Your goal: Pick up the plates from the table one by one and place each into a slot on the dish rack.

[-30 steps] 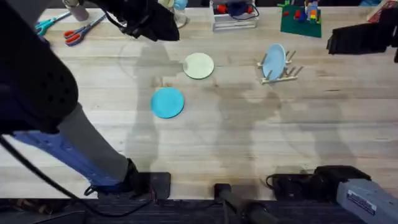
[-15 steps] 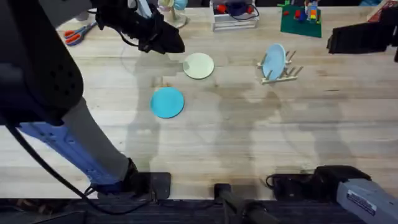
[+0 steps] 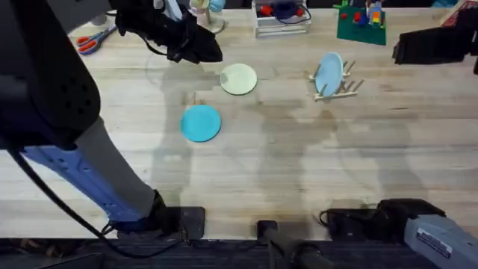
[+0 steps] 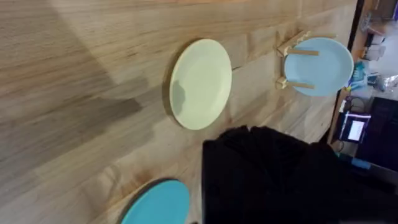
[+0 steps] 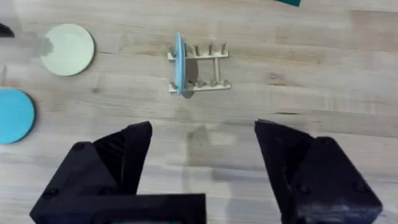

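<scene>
- While the left arm reaches out over the far left of the counter (image 3: 314, 172), we see its left gripper (image 3: 205, 51) hanging just left of the cream plate (image 3: 239, 78); its fingers are together, and the wrist view shows them as one dark mass.
- From the left wrist we see the cream plate (image 4: 200, 83) lying flat on the wood, with the turquoise plate (image 4: 158, 204) near it.
- The right gripper (image 5: 202, 168) has its two black fingers spread wide apart with nothing between them, and it hangs above bare wood.
- Beyond it we see the dish rack (image 5: 199, 68) with a pale blue plate (image 5: 179, 63) standing on edge in an end slot.
- In the overhead view the turquoise plate (image 3: 201, 122) lies flat, nearer and a little left of the cream one, the two apart.
- The dish rack (image 3: 340, 84) stands well to the right of both, the pale blue plate (image 3: 328, 72) upright in it.
- At the far left edge we see scissors (image 3: 91, 41); a green board (image 3: 361, 26) with small coloured blocks sits at the far right.
</scene>
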